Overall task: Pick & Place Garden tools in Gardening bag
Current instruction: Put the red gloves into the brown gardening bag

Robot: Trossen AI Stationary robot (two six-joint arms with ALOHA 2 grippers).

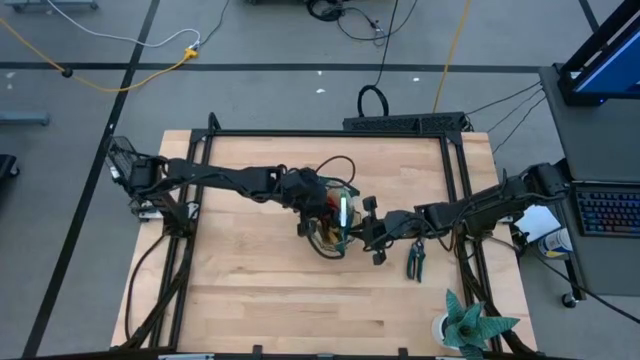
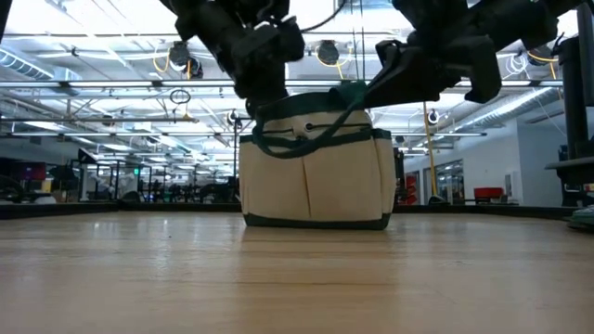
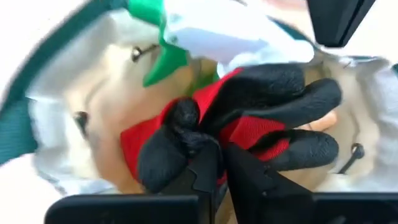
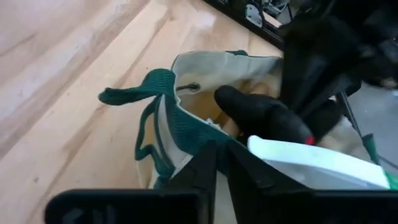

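The tan gardening bag [image 2: 316, 181] with green trim stands upright on its base at the table's middle [image 1: 330, 245]. My left gripper [image 3: 217, 155] is above the bag's open mouth [image 1: 318, 210], shut on a red glove with black fingers [image 3: 249, 118]. My right gripper [image 4: 221, 152] is at the bag's right rim [image 1: 362, 225], shut on it. A white and green spray bottle [image 3: 211, 31] stands in the bag and also shows in the right wrist view [image 4: 317, 165]. Green-handled pruning shears [image 1: 415, 260] lie flat on the table right of the bag. My left gripper pinches the glove between its two fingers at the black part by the thumb [image 3: 196, 140]. The fingers point down from above. The glove hangs in the bag's mouth, its fingers spread sideways over the inside of the bag. My right gripper pinches the bag's top rim [image 4: 186, 146] at the green trim, beside a loop handle [image 4: 134, 93]. It comes slanting down from the table's right side. The bag stays upright with its base on the table.
A spiky green plant in a white pot [image 1: 468, 325] stands at the near right corner. A black frame [image 1: 330, 133] runs around the table's edges. Bare wood lies near and left of the bag [image 1: 250, 290].
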